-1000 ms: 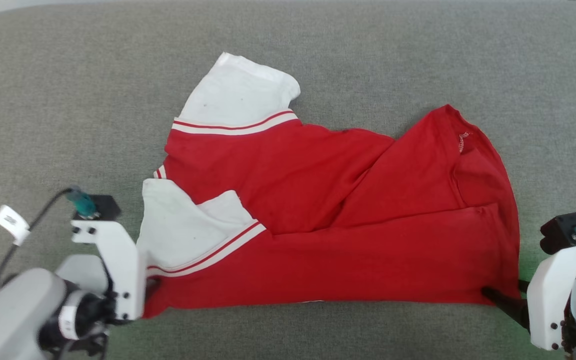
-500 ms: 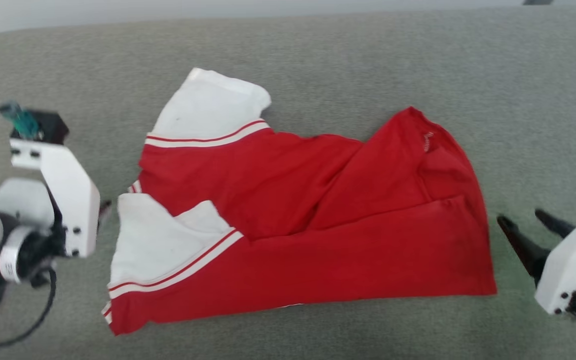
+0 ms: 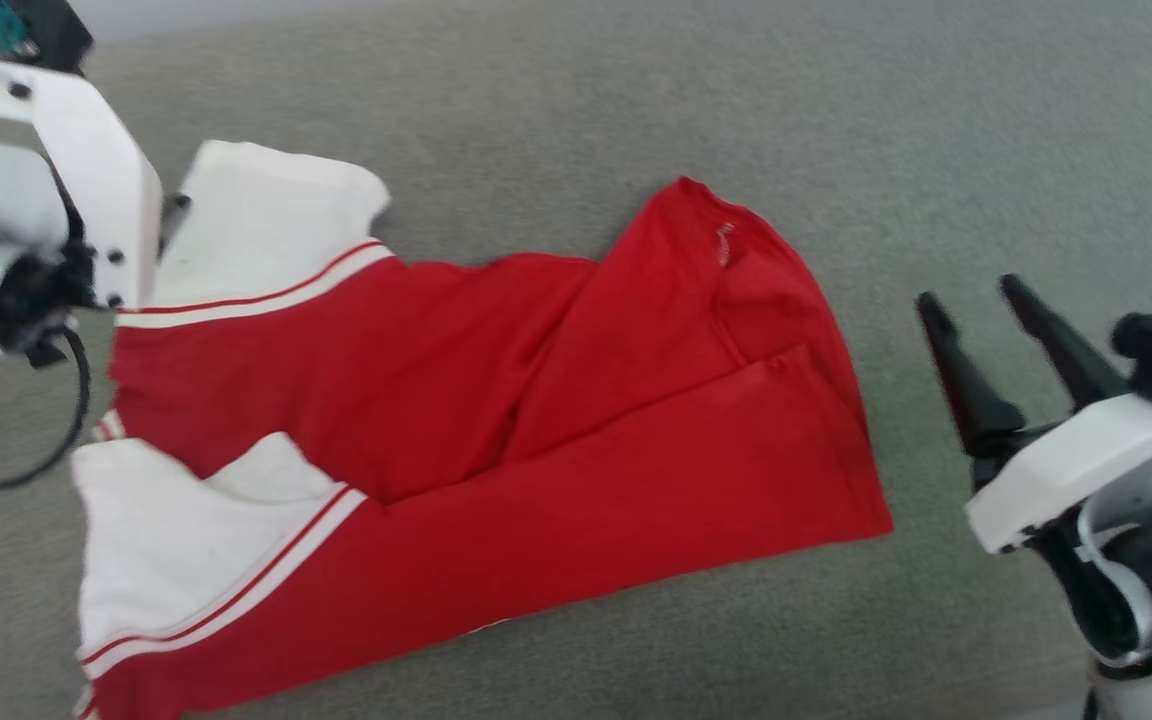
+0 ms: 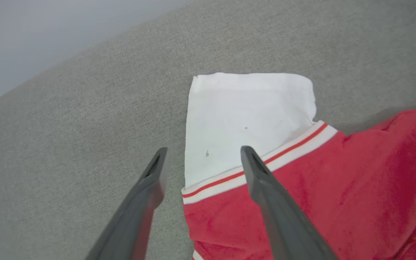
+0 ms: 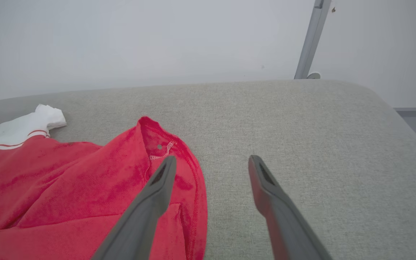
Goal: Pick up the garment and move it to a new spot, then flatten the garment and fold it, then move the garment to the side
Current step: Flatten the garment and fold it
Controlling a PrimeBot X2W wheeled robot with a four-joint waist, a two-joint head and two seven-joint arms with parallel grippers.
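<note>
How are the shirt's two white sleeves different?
The far sleeve lies flat and smooth; the near sleeve is creased, with a flap folded over. The open left gripper hangs at the far sleeve's edge, away from the near sleeve. Both are white with red-striped trim.

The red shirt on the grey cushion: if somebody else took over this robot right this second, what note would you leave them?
Shirt: lies on the grey cushion, held by nothing, rumpled, with diagonal creases and the near sleeve partly folded over.
Left end effector: open, empty, fingers straddling the edge of the far white sleeve.
Right end effector: open, empty, off the hem end, not touching the fabric.
Done: it appears laid out at its spot.
Left: smooth it flat, fold it, move it aside.
</note>
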